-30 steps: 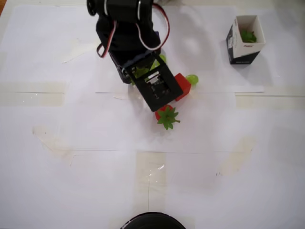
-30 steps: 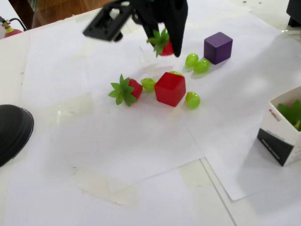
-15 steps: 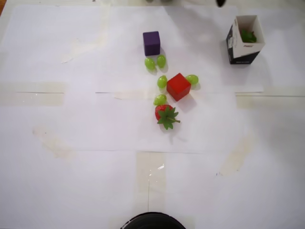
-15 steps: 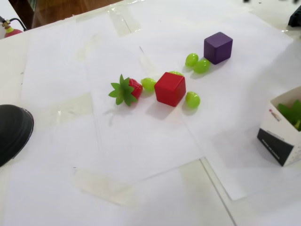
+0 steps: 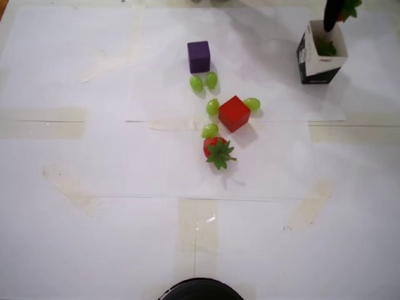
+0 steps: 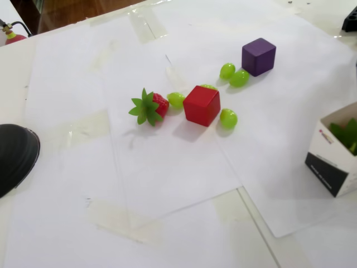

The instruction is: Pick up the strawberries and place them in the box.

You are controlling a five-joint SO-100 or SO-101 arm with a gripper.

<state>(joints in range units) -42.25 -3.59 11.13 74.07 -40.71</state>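
The desk [image 5: 94, 237] is covered in matt white paper sheets joined by strips of glossy, slightly wrinkled clear tape [image 5: 197, 228]. The strawberry [image 6: 159, 105] looks like shiny red plastic with a duller green leafy top, and the green grapes [image 6: 228, 118] are smooth and glossy. The red cube [image 6: 202, 105] and purple cube [image 6: 258, 56] have a smooth matt finish, and the box [image 6: 334, 162] looks like printed cardboard.

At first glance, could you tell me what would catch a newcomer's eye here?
Probably the red cube mid-table, ringed by green grapes, with one strawberry lying just beside it. Next, the purple cube behind, and the box at the overhead view's top right, green leaves showing inside.
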